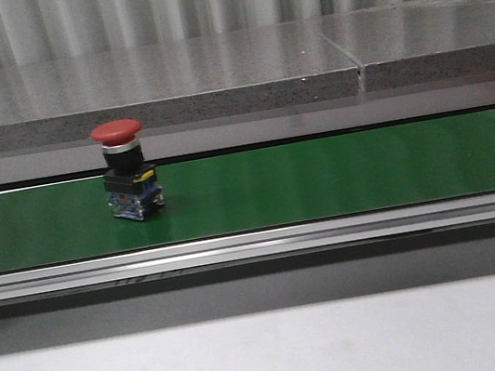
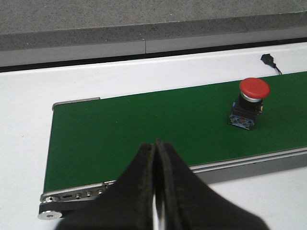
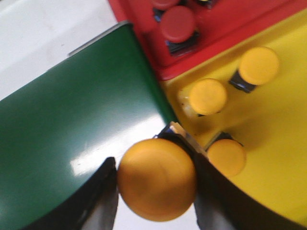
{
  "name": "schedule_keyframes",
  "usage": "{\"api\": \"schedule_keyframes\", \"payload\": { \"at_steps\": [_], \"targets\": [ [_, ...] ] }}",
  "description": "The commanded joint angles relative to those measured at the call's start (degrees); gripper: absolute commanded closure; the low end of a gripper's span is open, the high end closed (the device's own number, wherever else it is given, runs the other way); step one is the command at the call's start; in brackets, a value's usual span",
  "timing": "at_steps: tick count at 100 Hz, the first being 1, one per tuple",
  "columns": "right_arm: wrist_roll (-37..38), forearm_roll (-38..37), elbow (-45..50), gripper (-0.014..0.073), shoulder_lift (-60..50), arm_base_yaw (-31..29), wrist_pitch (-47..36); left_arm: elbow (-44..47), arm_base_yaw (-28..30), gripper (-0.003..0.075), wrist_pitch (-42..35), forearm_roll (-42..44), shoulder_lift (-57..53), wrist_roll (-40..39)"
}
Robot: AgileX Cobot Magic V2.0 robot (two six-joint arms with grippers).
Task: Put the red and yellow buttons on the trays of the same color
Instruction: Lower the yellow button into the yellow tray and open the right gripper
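A red button on a black and blue base stands upright on the green belt, left of centre; it also shows in the left wrist view. My left gripper is shut and empty, at the belt's near edge, well apart from that button. My right gripper is shut on a yellow button and holds it above the belt's end, beside the yellow tray. That tray holds three yellow buttons. The red tray holds red buttons.
A grey stone ledge runs behind the belt. The belt's metal rail runs along its near side, with white table in front. A small black cable end lies on the white surface beyond the belt.
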Motion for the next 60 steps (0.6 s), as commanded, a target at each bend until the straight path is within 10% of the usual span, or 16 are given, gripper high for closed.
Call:
{"api": "schedule_keyframes", "payload": {
  "at_steps": [1, 60],
  "targets": [
    [2.32, -0.40, -0.13, 0.0524, -2.01, -4.55, -3.38, -1.48, -0.33, 0.0741, -3.78, -0.93, 0.28, -0.63],
    [5.62, -0.69, 7.25, 0.0524, 5.11, -15.15, -13.90, -1.48, -0.33, 0.0741, -3.89, -0.93, 0.28, -0.63]
  ]
}}
